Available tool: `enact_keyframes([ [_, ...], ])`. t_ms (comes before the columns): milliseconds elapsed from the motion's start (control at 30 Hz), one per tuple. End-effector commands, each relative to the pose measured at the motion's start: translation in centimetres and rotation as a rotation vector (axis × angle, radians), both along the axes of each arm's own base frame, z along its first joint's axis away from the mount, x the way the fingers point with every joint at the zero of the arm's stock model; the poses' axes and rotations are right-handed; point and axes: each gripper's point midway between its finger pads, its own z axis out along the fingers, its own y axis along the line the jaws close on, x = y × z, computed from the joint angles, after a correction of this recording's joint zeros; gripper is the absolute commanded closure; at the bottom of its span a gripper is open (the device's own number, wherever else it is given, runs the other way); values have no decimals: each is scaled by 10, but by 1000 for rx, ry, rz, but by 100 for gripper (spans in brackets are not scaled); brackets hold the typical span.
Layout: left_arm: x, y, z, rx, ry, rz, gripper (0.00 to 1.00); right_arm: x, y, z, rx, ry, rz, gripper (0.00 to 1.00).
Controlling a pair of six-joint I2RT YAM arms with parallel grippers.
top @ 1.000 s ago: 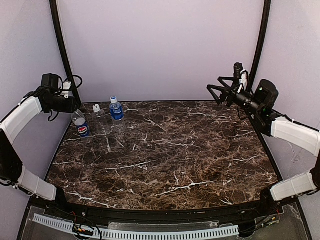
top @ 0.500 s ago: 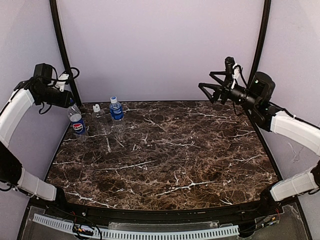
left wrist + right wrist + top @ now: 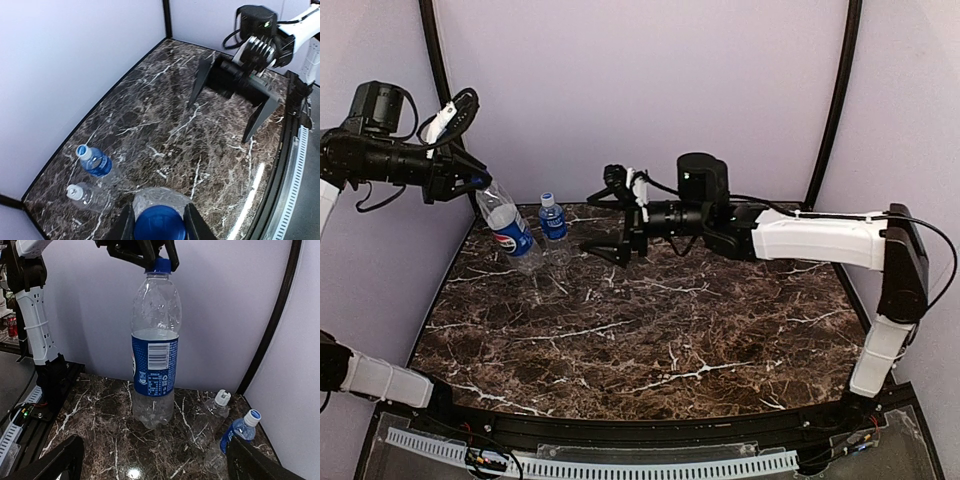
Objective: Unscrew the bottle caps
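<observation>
My left gripper [image 3: 472, 184] is shut on the blue cap [image 3: 159, 223] of the Pepsi bottle [image 3: 506, 228] and holds the bottle by its top, tilted in the top view. Its base is clear of the table. In the right wrist view the Pepsi bottle [image 3: 154, 354] hangs upright under the left gripper [image 3: 150, 255]. The blue-label bottle [image 3: 552, 220] with a blue cap [image 3: 251, 416] and the unlabelled bottle [image 3: 212, 415] with a white cap [image 3: 222, 397] stand at the back left. My right gripper [image 3: 602, 218] is open and empty, facing the bottles from the right.
The dark marble table [image 3: 700, 320] has a black raised rim. Lilac walls close the back and sides, with black posts [image 3: 438, 60] in the back corners. The right arm [image 3: 810, 238] stretches across the back half of the table.
The left gripper has risen and moved right with the Pepsi bottle, which now tilts. The right arm has swung far left across the table to face the bottles, jaws open.
</observation>
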Motion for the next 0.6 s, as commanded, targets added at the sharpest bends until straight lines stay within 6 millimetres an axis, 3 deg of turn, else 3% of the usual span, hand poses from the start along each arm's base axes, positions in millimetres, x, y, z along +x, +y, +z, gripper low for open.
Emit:
enact_keyframes([
  [0,-13,-34,10,-84,-19,-196,99,-20,39,1,19,-23,81,2],
  [133,-9,-44,13,-114,-25,-240,99,-23,60,-15,23,-11,81,1],
  [433,-21,-52,17,-170,10,-293,99,2,88,-48,-44,81,26,1],
  [567,-23,-52,17,-169,8,-297,99,3,93,-52,-50,80,42,12],
])
